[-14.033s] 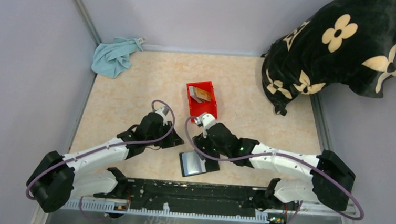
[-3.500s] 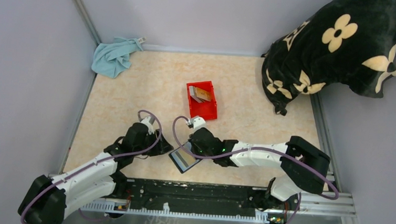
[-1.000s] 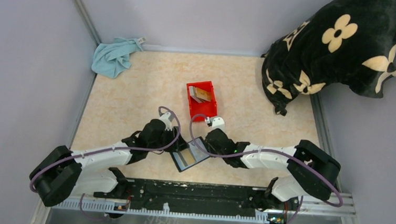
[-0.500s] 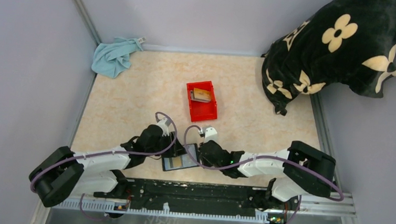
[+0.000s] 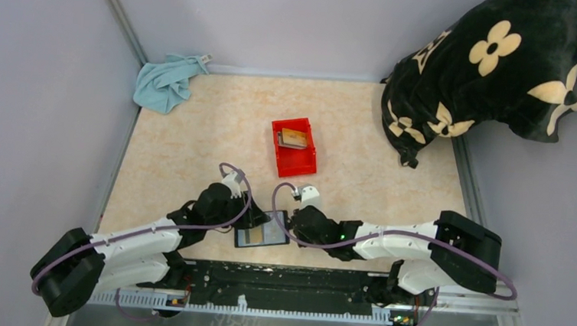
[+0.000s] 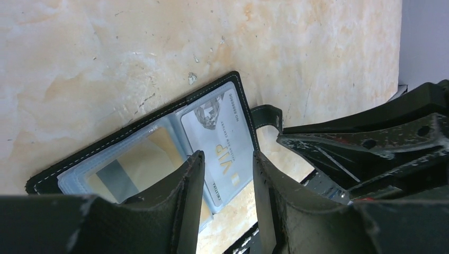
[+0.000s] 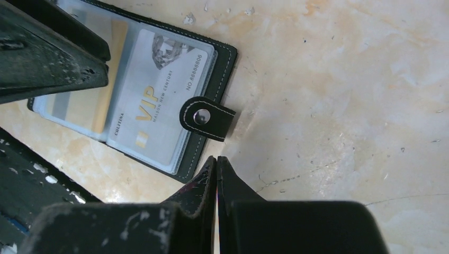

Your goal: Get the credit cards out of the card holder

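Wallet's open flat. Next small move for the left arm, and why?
Probably lower the left gripper onto the grey VIP card and close on it. Its jaws stand open above that card, the card holder lies open on the table, and the shut right gripper sits beside its strap edge.

The top view looks steeply down from above and behind the arm bases (image 5: 284,285). It sits far enough back to take in the whole counter (image 5: 195,141) and the walls around it. Each wrist view sits just behind its own claw and looks along the fingers at the counter from very close. The left claw (image 6: 226,159) and the right claw (image 7: 216,161) each fill the bottom of their frames. All three views share the open card holder (image 5: 261,236), which the two wrist views see from opposite sides.
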Controlling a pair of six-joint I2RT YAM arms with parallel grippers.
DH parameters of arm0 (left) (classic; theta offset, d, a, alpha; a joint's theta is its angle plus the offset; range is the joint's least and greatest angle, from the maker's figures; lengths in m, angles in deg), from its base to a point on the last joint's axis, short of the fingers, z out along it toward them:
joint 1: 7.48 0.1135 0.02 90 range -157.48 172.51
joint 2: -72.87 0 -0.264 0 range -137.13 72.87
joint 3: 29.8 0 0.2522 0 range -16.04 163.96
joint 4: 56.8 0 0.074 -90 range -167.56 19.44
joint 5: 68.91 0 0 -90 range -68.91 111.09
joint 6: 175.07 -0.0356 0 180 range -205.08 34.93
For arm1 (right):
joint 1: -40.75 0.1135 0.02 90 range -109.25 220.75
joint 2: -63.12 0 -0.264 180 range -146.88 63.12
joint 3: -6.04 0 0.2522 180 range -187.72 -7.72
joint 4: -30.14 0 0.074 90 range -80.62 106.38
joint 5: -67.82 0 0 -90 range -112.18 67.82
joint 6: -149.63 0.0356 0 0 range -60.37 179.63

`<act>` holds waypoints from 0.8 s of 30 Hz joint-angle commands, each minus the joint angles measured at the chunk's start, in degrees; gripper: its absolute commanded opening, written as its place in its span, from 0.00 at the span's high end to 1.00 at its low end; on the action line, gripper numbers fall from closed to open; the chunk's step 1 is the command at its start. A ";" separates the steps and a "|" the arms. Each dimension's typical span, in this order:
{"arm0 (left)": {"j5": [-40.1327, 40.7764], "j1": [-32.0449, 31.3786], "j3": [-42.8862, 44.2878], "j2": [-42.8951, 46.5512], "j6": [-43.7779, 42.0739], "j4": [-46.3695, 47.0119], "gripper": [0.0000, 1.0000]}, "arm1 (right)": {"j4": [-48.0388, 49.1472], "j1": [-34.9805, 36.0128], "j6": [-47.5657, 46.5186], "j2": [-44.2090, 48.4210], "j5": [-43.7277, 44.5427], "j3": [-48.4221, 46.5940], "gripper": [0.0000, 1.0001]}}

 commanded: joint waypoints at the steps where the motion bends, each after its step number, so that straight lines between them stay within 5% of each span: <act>1: 0.51 -0.20 -1.14 0.91 0.55 -1.07 0.55 | 0.42 0.60 -1.57 3.07 2.13 -3.91 1.00; 24: -0.85 -0.23 -5.87 -0.20 3.56 3.47 0.49 | 10.51 0.51 -2.31 -6.90 -3.24 -4.36 1.00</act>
